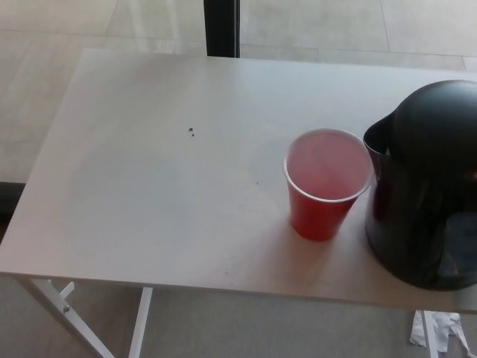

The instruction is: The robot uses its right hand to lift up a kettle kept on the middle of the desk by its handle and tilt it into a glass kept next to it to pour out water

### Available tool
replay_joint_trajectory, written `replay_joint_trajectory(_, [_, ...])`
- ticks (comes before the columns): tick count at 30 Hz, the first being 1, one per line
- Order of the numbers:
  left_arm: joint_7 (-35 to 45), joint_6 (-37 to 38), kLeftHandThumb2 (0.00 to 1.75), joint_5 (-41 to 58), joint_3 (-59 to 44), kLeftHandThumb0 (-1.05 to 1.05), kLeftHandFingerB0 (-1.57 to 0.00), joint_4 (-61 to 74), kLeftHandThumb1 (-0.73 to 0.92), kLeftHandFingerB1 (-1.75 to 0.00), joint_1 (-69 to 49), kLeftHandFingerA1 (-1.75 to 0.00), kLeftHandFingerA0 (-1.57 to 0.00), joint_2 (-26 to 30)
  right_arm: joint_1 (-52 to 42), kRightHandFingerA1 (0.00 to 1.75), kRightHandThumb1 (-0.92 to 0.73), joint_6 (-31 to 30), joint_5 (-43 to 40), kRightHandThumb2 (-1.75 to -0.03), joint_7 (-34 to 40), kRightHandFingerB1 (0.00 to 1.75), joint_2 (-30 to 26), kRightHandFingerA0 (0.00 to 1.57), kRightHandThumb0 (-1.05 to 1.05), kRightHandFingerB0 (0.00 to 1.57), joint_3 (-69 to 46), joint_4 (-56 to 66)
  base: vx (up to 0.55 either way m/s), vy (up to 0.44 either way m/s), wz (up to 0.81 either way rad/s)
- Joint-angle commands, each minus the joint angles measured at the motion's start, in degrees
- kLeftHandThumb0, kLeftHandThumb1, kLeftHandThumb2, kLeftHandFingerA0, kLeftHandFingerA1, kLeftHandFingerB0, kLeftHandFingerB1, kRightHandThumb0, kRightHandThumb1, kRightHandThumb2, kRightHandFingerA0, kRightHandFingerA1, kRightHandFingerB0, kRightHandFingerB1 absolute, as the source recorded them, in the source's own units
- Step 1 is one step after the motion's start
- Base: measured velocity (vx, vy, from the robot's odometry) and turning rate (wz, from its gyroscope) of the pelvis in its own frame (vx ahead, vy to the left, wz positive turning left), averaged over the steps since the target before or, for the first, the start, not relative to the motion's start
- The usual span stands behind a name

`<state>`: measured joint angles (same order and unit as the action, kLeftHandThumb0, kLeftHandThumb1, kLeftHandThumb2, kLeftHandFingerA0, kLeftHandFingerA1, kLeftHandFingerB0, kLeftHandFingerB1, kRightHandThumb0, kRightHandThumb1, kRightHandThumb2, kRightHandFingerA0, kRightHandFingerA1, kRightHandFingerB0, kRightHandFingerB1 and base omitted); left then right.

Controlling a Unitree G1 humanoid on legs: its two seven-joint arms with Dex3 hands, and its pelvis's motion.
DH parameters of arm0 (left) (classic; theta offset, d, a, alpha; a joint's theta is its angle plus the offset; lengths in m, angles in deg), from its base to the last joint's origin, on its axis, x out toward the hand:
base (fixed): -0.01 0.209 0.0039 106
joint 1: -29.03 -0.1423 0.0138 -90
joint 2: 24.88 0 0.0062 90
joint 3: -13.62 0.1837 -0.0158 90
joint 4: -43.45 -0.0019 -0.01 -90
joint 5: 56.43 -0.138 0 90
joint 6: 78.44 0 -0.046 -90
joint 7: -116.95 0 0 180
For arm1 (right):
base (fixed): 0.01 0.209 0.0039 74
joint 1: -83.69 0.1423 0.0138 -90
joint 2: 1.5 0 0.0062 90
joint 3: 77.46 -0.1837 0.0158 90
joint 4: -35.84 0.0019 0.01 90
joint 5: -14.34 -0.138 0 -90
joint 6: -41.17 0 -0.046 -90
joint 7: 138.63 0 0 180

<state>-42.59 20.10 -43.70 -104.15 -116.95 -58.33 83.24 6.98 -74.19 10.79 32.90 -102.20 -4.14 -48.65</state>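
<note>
A black kettle [426, 186] stands upright on the white desk [164, 186] at the right edge of the head view, its spout pointing left. Its handle is cut off by the picture's edge. Just left of it, almost touching, a red plastic cup [326, 183] stands upright with its mouth open; I cannot tell whether there is liquid inside. Neither of my hands shows in the picture.
A small dark speck [192, 132] lies on the desk left of centre. The desk's white legs [138, 324] show below its front edge. A dark vertical post [222, 28] rises behind the far edge. Crumpled white material [443, 332] lies on the floor at the lower right.
</note>
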Motion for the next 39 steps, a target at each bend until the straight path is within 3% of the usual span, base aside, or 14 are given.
replay_joint_trajectory(1, [-0.63,-0.97,1.12,0.54,-0.24,-0.88,-0.29,-0.36,0.76,-0.50,0.15,-0.58,-0.47,1.42,4.25,1.75,-0.48,-6.92,4.41,-1.08,3.84,1.56,-1.82,0.88,-0.16,0.77,1.64,1.29,0.00,0.000,0.00])
replay_joint_trajectory(4, [-0.46,-0.96,1.12,0.83,-0.43,-0.84,-0.25,0.17,0.73,-0.49,0.31,-0.59,-0.46,1.38,7.46,1.75,-0.50,-12.00,7.09,-1.10,5.35,1.50,-2.56,0.88,-0.17,0.73,3.60,1.54,0.00,0.000,0.00])
replay_joint_trajectory(5, [-0.35,-0.96,0.68,0.81,-0.40,-0.86,-0.32,0.25,0.91,-0.37,0.32,-0.48,-0.51,1.42,7.70,1.75,-0.47,-12.20,6.93,-1.18,5.38,1.54,-2.38,0.89,-0.16,0.75,3.47,1.58,0.00,0.000,0.00])
replay_joint_trajectory(6, [-0.15,-0.93,1.13,0.79,-0.39,-0.92,-0.28,0.16,0.77,-0.50,0.38,-0.58,-0.47,1.53,8.27,1.75,-0.46,-12.23,6.27,-1.15,5.38,1.48,-1.80,0.87,-0.13,0.76,2.98,1.61,0.00,0.000,0.00])
replay_joint_trajectory(14, [-0.64,-0.60,1.11,0.39,-0.17,-0.85,-0.30,0.10,0.73,-0.52,0.81,-0.60,-0.48,1.87,10.39,1.75,-0.44,-14.93,5.30,-1.19,2.66,1.52,-1.97,0.96,-0.12,0.77,2.66,4.55,0.00,0.000,0.00])
replay_joint_trajectory(15, [-0.59,-0.47,0.68,0.31,-0.11,-0.87,-0.34,0.06,0.92,-0.37,0.79,-0.49,-0.53,1.90,10.68,1.75,-0.44,-15.40,5.21,-1.17,2.67,1.38,-1.87,0.95,-0.13,0.78,2.56,4.84,0.00,0.000,0.00])
replay_joint_trajectory(17, [-0.57,-0.45,0.68,0.24,-0.06,-0.87,-0.34,0.01,0.92,-0.37,0.83,-0.49,-0.53,2.01,11.20,1.75,-0.44,-16.72,5.14,-1.17,2.96,1.38,-1.52,0.95,-0.13,0.78,2.37,5.26,0.00,0.000,0.00])
replay_joint_trajectory(19, [-0.32,-0.59,1.13,0.40,-0.17,-0.85,-0.30,0.04,0.74,-0.51,0.82,-0.59,-0.47,2.07,11.59,1.75,-0.37,-16.30,5.84,-1.24,2.21,1.38,-2.45,0.94,-0.18,0.79,3.46,6.77,0.00,0.000,0.00])
replay_joint_trajectory(20, [-0.17,-0.67,0.68,0.54,-0.26,-0.87,-0.34,0.17,0.92,-0.37,0.82,-0.49,-0.53,2.11,11.64,1.75,-0.35,-16.67,5.84,-1.28,1.69,1.39,-2.83,0.93,-0.20,0.80,3.75,7.30,0.00,0.000,0.00])
replay_joint_trajectory(21, [-0.32,-0.71,1.13,0.47,-0.20,-0.91,-0.29,0.09,0.77,-0.50,0.90,-0.57,-0.46,2.10,11.97,1.75,-0.34,-17.16,5.70,-1.29,1.29,1.41,-3.07,0.93,-0.20,0.81,3.94,7.77,0.00,0.000,0.00])
replay_joint_trajectory(24, [-0.54,-0.63,1.13,0.39,-0.16,-0.92,-0.29,-0.37,0.77,-0.49,1.08,-0.57,-0.46,2.10,11.67,1.43,-0.37,-15.48,5.97,-1.21,0.60,1.25,-3.78,1.25,-0.28,1.03,4.60,8.16,0.00,0.000,0.00])
replay_joint_trajectory(33, [0.19,-1.29,1.14,0.93,-0.53,-0.93,-0.28,-0.20,0.78,-0.49,1.34,-0.58,-0.46,2.26,11.88,1.75,-0.28,-12.47,5.85,-1.44,-1.10,1.64,-4.73,0.96,-0.21,0.82,5.53,9.06,0.00,0.000,0.00])
replay_joint_trajectory(34, [0.23,-1.26,0.69,0.84,-0.44,-0.88,-0.32,-0.12,0.92,-0.37,1.23,-0.48,-0.50,2.31,11.88,1.75,-0.30,-12.57,6.06,-1.43,-1.37,1.62,-5.02,0.95,-0.20,0.82,5.73,9.28,0.00,0.000,0.00])
replay_joint_trajectory(39, [-0.12,-1.48,0.68,0.96,-0.55,-0.90,-0.33,-0.12,0.92,-0.37,1.55,-0.50,-0.51,2.33,11.80,1.75,-0.30,-9.78,6.71,-1.42,-1.87,1.57,-6.02,0.94,-0.19,0.83,5.87,8.21,0.00,0.000,0.00])
